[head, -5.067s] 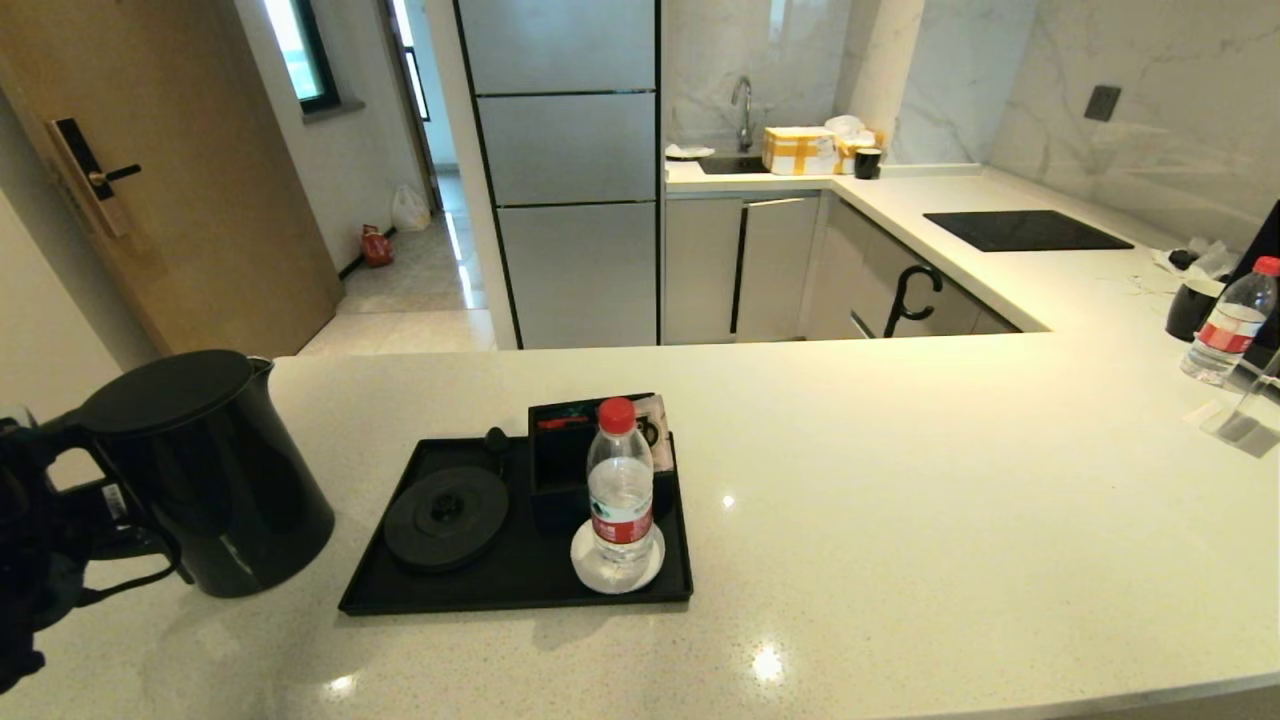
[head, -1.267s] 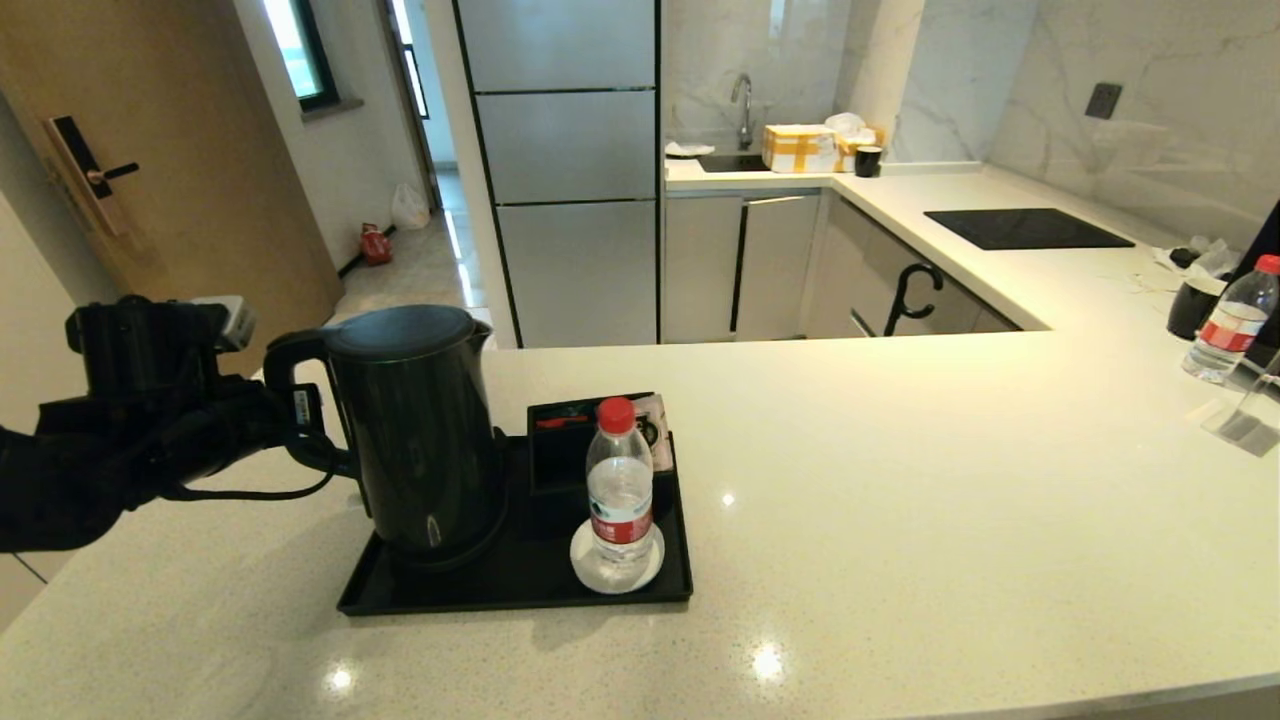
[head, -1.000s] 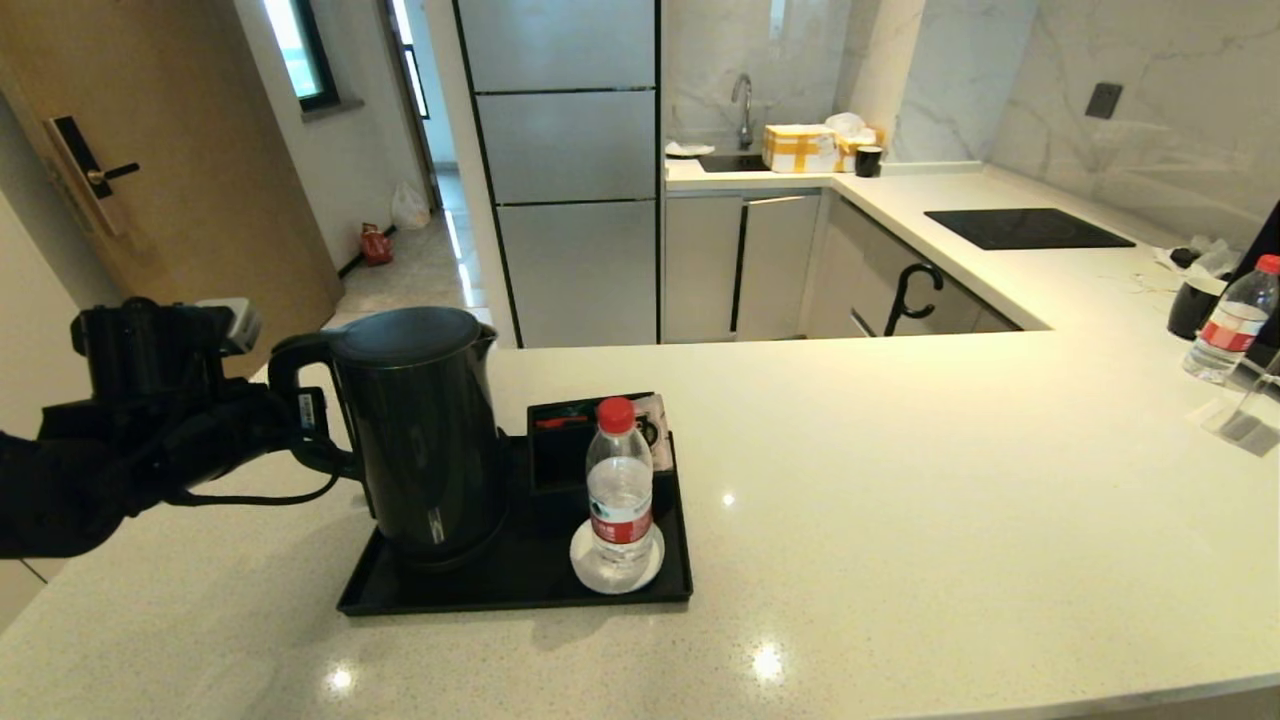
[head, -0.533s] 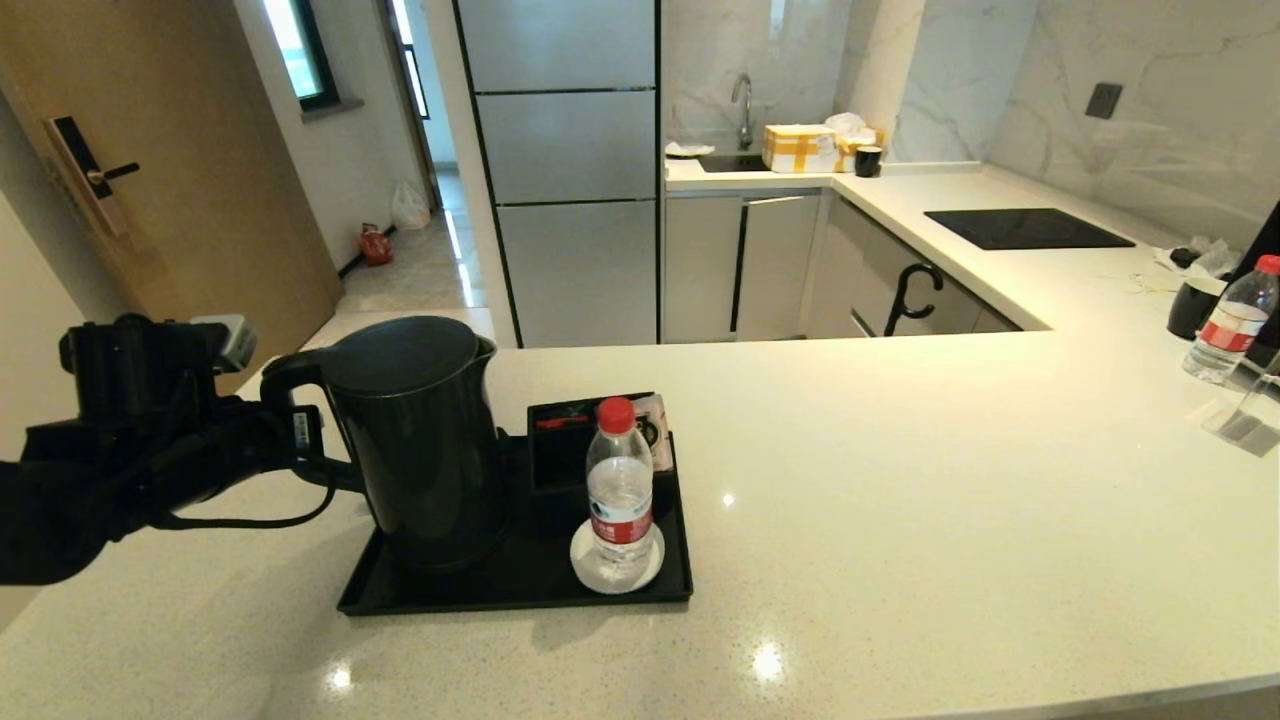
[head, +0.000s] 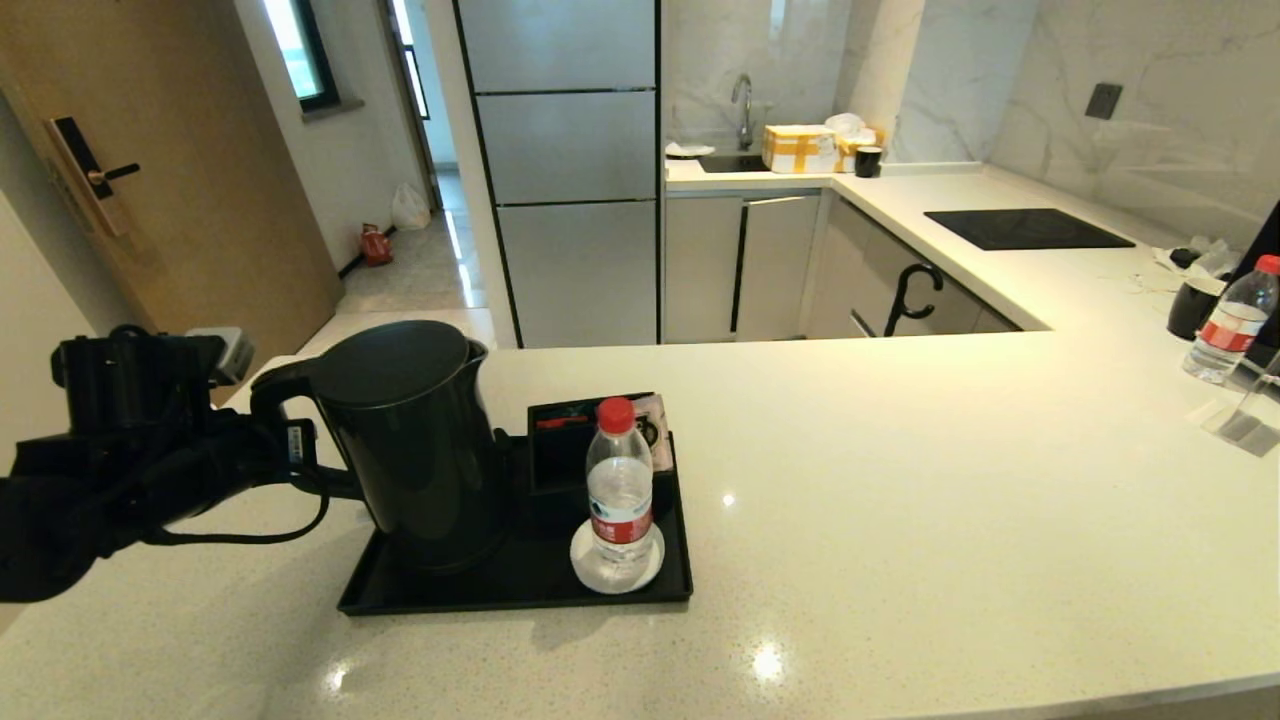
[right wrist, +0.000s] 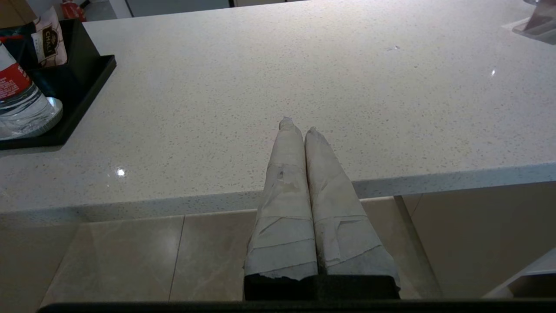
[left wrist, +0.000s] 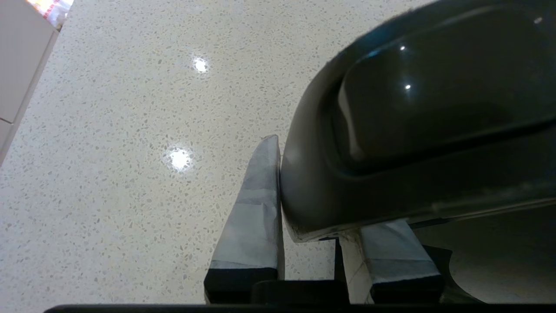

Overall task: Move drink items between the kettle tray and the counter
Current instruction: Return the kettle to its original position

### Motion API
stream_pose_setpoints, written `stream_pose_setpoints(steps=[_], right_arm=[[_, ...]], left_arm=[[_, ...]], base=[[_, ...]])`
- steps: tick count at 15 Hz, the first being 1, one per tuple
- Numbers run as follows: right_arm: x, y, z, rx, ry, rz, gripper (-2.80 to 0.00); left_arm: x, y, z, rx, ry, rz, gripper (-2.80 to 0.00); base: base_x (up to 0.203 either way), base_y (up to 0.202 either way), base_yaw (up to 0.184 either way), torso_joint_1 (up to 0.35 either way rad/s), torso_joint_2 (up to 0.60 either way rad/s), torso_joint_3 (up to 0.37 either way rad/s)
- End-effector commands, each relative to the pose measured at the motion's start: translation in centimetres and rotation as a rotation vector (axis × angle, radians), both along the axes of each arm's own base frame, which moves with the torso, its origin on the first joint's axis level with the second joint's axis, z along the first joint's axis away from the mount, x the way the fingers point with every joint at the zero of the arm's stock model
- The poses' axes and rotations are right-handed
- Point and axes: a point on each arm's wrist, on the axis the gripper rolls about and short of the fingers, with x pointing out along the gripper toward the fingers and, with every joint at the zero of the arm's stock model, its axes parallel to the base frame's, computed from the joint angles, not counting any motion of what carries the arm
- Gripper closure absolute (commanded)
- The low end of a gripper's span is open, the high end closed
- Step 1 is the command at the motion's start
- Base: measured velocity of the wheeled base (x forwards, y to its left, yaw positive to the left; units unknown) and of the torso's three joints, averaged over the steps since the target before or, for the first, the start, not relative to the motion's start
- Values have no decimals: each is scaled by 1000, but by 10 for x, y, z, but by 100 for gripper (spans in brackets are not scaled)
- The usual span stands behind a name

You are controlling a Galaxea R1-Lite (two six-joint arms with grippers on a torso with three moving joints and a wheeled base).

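The black kettle point(head: 415, 445) stands at the left end of the kettle tray point(head: 500, 600), over the spot of its round base, leaning slightly toward my left arm. My left gripper point(head: 290, 445) is slightly open around the kettle's loop handle point(left wrist: 391, 130); in the left wrist view one taped finger point(left wrist: 256, 208) presses against the handle's side. The red-capped water bottle point(head: 620, 490) stands on the white coaster at the tray's front right. The tea sachet point(head: 657, 420) stands in the divided black box point(head: 565, 440). My right gripper point(right wrist: 297, 124) is shut and empty, just before the counter's near edge.
The speckled counter point(head: 900, 500) stretches right of the tray. At the far right stand a second water bottle point(head: 1228, 325), a black cup point(head: 1192, 305) and a clear stand point(head: 1245, 420). The black hob point(head: 1025, 230) lies further back, and boxes point(head: 800, 150) sit by the sink.
The kettle, carried earlier from the counter to above the tray, now stands on the tray's left end. My left arm moved right with it.
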Motion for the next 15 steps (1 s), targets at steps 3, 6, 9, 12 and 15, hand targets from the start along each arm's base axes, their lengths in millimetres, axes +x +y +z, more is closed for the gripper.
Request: stream_pose_setpoints(steps=[3,6,9,12,15], right_arm=[[0,0,0,0,2,0,0],[0,0,0,0,2,0,0],[0,0,0,0,2,0,0],[0,0,0,0,2,0,0],[0,0,0,1,2,0,0]], left_arm=[[0,1,-3,2,12,6,-280],[-2,1,-3,-1,13,4,-280],[-2,1,-3,-1,13,4,-280],[-11,0,1,1,1,5,-280],[-19,0,2,1,-3,6,-280]], base=[[0,0,0,0,0,0],[0,0,0,0,0,0],[0,0,0,0,0,0],[0,0,0,0,0,0],[0,0,0,0,0,0]])
